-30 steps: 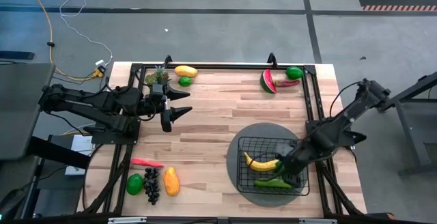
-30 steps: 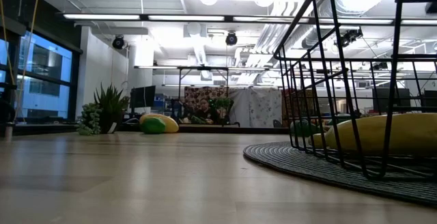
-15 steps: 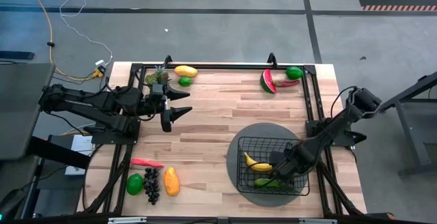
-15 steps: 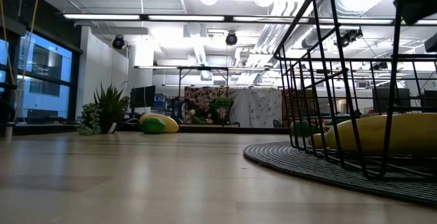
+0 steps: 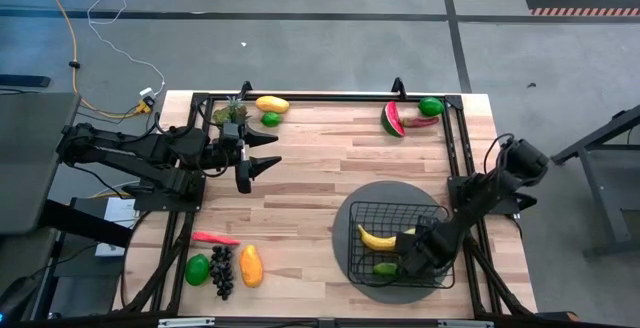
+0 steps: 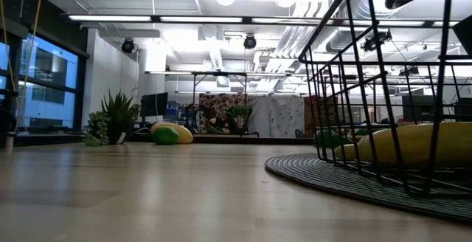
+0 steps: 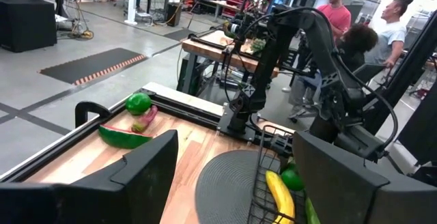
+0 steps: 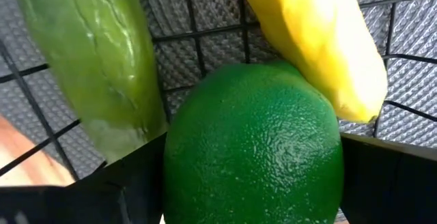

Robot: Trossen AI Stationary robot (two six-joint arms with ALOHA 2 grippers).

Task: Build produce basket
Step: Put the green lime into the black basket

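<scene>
High view has the right gripper (image 5: pixel 412 255) reaching down inside the basket (image 5: pixel 437 211), which sits on the round grey mat (image 5: pixel 345 215) at the right arm's end of the table (image 5: pixel 320 158). The right wrist view makes it pretty clear what's going on: a green lime (image 8: pixel 252 145) sits right between that gripper's two dark fingers (image 8: pixel 389 176), one on each side of it, so it's gripping the lime, jaws spread wide around it. Touching the lime on one side is the yellow banana (image 8: pixel 311 36), and the cucumber (image 8: pixel 92 60) lies just beside it on the other, both lying on the basket's wire floor.

The left gripper (image 5: pixel 268 163) hangs over the bare wood well apart from the basket, fingers spread with nothing between them. Behind it, near the table's far edge, there's a mango (image 5: pixel 271 104) with another lime (image 5: pixel 270 119) just beside it, next to a small spiky green plant (image 5: pixel 231 112). On its other side, toward the near edge: a red chili (image 5: pixel 214 238), a green lime (image 5: pixel 197 268), dark grapes (image 5: pixel 222 270) and an orange mango (image 5: pixel 250 265) clustered together.

Out ahead of the left gripper, in the far corner, a watermelon slice (image 5: pixel 392 120) lies beside one more lime (image 5: pixel 430 106), with what looks like another chili touching them.

In the left wrist view a few people (image 7: pixel 392 26) are standing in the room beyond the table.
</scene>
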